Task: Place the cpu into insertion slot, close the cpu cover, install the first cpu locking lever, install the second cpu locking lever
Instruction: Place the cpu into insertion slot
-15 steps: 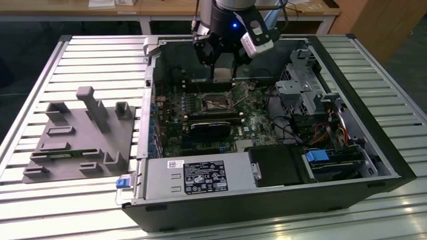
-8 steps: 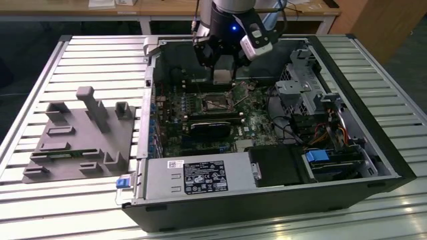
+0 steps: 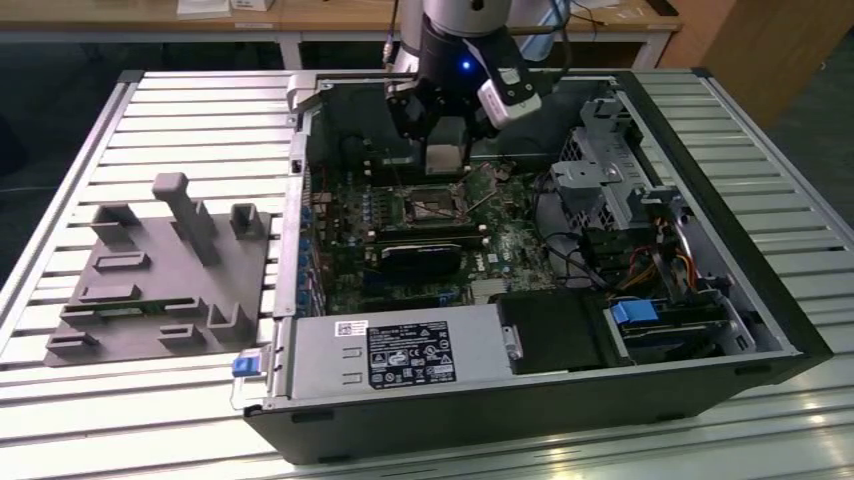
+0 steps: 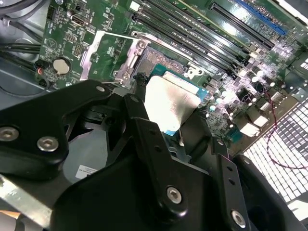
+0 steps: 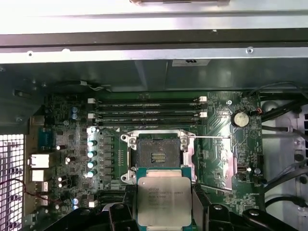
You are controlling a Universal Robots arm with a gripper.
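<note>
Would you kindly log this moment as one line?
gripper: shut on cpu | cpu: held near insertion slot, not seated | insertion slot: empty | cpu cover: open

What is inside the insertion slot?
The insertion slot shows only its dark contact bed. The cpu, held in the gripper, hides one edge in the first wrist view.

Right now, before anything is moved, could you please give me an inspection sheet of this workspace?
Surface: slatted metal table, carrying the open black computer case.
Job's things: flat silver-grey cpu held by its sides, not yet in the empty square insertion slot; thin silver cpu cover flipped open.
Clutter: grey moulded fixture block beside the case.
Grippers: black gripper, fingers shut on the cpu.
Cables: thin red wire; black cable bundle inside the case.
Surroundings: wooden desk behind.
</note>
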